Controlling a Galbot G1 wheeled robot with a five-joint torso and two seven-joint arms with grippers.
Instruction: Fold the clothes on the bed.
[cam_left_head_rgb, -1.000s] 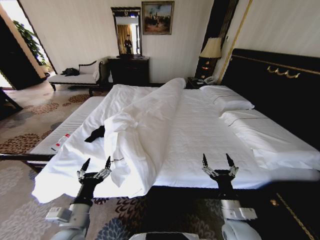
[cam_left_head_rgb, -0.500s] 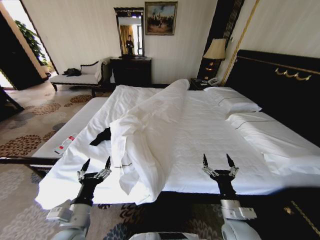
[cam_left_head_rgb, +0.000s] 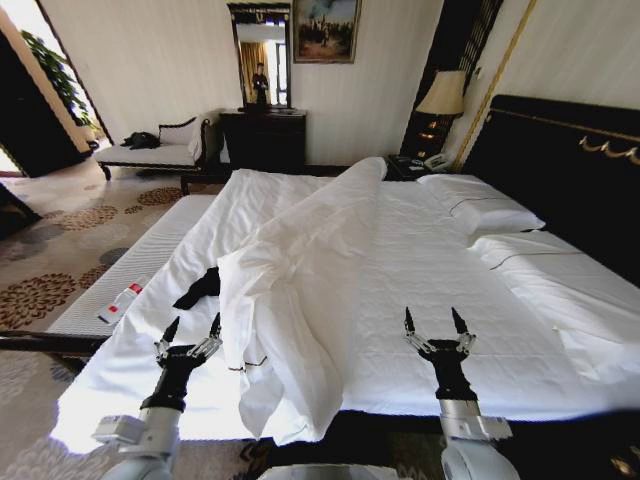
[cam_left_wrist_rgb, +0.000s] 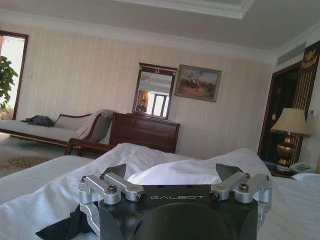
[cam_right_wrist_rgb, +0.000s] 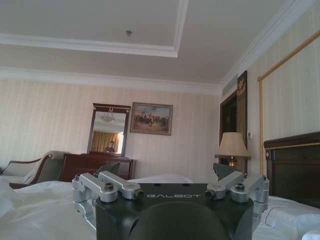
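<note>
The clothes, one small black T-shirt (cam_left_head_rgb: 198, 288), lie crumpled on the white sheet of the bed (cam_left_head_rgb: 430, 260), at the left foot of the rolled-up duvet (cam_left_head_rgb: 310, 270). My left gripper (cam_left_head_rgb: 193, 325) stands open, fingers up, above the bed's near edge and just short of the shirt. My right gripper (cam_left_head_rgb: 432, 318) is open too, over bare sheet to the right of the duvet. In the left wrist view the open left gripper (cam_left_wrist_rgb: 172, 172) has a corner of the black T-shirt (cam_left_wrist_rgb: 57, 229) showing beside its body. The right wrist view has the right gripper (cam_right_wrist_rgb: 167, 170) open with nothing in it.
A narrow white bench (cam_left_head_rgb: 140, 260) runs along the bed's left side with a small red-and-white object (cam_left_head_rgb: 120, 302) on it. Pillows (cam_left_head_rgb: 485, 208) and a dark headboard (cam_left_head_rgb: 560, 150) are at right. A chaise (cam_left_head_rgb: 150, 152), dresser (cam_left_head_rgb: 262, 140) and lamp (cam_left_head_rgb: 443, 95) stand against the far wall.
The whole head view has shifted: the camera has come closer to the bed, which now looks larger. Both grippers keep the same open, upright pose.
</note>
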